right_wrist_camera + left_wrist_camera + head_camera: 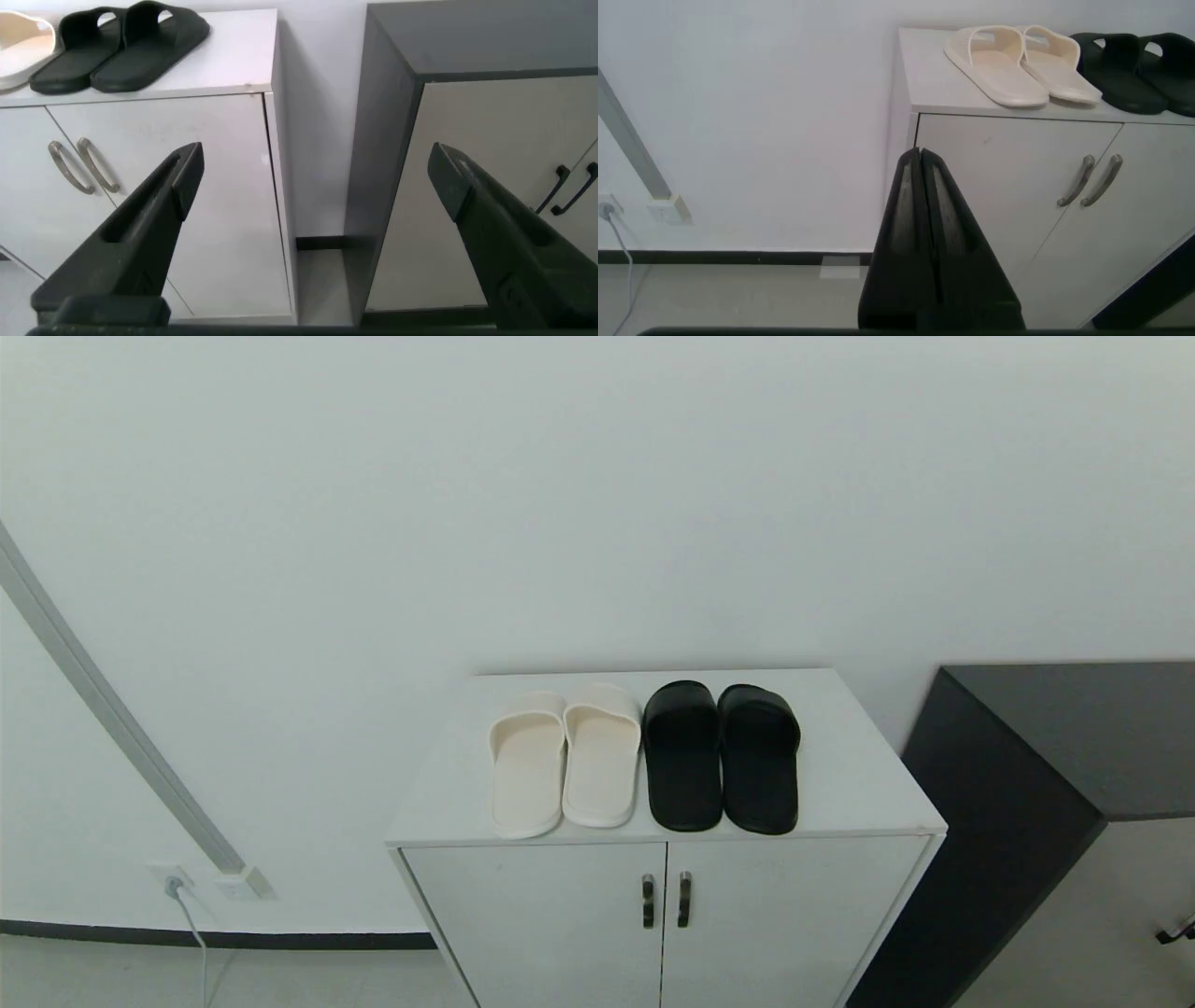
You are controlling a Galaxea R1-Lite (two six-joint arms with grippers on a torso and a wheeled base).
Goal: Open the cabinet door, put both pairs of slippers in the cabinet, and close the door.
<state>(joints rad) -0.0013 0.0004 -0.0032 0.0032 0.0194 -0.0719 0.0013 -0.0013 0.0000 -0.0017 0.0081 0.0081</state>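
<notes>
Two pairs of slippers sit side by side on top of the white cabinet (523, 933). The cream pair (602, 770) is toward the robot's left, and the black pair (686, 765) is just beside it on the right. All four shoes lie flat, soles down, toes toward the wall and heels near the front edge. Judgement: this layout keeps the heels reachable from the front, cream for the left arm and black for the right.

Both doors are closed. The left handle (648, 901) and the right handle (684, 899) stand upright on either side of the centre seam, close together. Either door would therefore swing outward from the middle.

The left gripper (921, 163) has its fingers pressed together and holds nothing. It hangs in front of the left door (999, 196), below the level of the cabinet top.

The right gripper (316, 163) has its fingers spread wide and is also empty. It faces the gap between the white cabinet and the dark cabinet (1008, 784) beside it.

Judgement: the door-opening step is not yet begun. The spread right gripper looks readier to take a handle, and the slippers must wait until a door is open.

Writing: no label, logo or print is legible on the slippers or doors. A wall socket (171, 879) with a plug in it sits low on the left, with no readable marking.
</notes>
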